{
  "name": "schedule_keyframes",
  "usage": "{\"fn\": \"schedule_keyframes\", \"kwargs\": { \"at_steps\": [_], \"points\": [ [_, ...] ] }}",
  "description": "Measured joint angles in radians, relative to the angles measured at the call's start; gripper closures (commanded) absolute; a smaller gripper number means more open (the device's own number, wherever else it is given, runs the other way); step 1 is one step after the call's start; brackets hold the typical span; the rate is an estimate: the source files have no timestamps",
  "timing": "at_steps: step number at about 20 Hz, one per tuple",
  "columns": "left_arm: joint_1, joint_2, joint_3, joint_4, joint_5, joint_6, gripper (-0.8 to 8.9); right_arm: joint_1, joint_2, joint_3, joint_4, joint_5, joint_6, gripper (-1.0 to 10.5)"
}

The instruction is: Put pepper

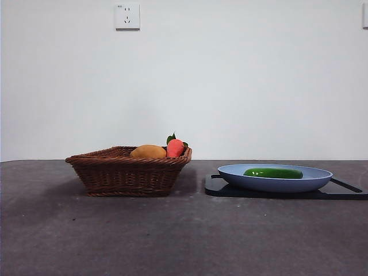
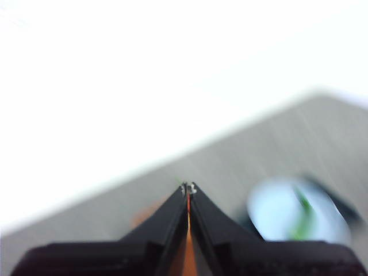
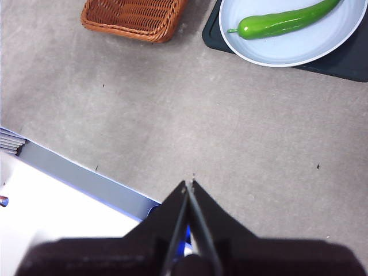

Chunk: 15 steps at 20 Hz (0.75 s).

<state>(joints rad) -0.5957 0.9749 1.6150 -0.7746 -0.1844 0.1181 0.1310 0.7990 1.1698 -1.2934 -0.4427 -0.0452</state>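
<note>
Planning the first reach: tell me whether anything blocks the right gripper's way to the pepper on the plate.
Nothing visible does. The pepper lies alone and uncovered on the blue plate, and only bare table shows between it and the shut right gripper. The basket stands off to one side of the plate.

Left hand (image 2: 188, 187), right hand (image 3: 188, 184): jaws closed, empty.
</note>
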Motion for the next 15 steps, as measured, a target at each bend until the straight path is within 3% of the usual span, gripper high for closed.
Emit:
{"fn": "schedule_keyframes", "kwargs": {
  "at_steps": [3, 8, 11, 15],
  "points": [
    [0.217, -0.151, -0.145, 0.159, 0.079, 0.027, 8.05, 0.0, 0.001, 0.0, 0.0, 0.0, 0.0, 9.4],
    [0.488, -0.419, -0.538, 0.462, 0.079, 0.039, 8.05, 0.0, 0.002, 0.0, 0.0, 0.0, 0.0, 9.4],
    [0.574, -0.56, -0.795, 0.641, 0.08, 0.038, 8.05, 0.0, 0.002, 0.0, 0.0, 0.0, 0.0, 9.4],
    [0.594, -0.703, -1.118, 0.806, 0.083, -0.001, 8.05, 0.0, 0.002, 0.0, 0.0, 0.0, 0.0, 9.4]
  ]
}}
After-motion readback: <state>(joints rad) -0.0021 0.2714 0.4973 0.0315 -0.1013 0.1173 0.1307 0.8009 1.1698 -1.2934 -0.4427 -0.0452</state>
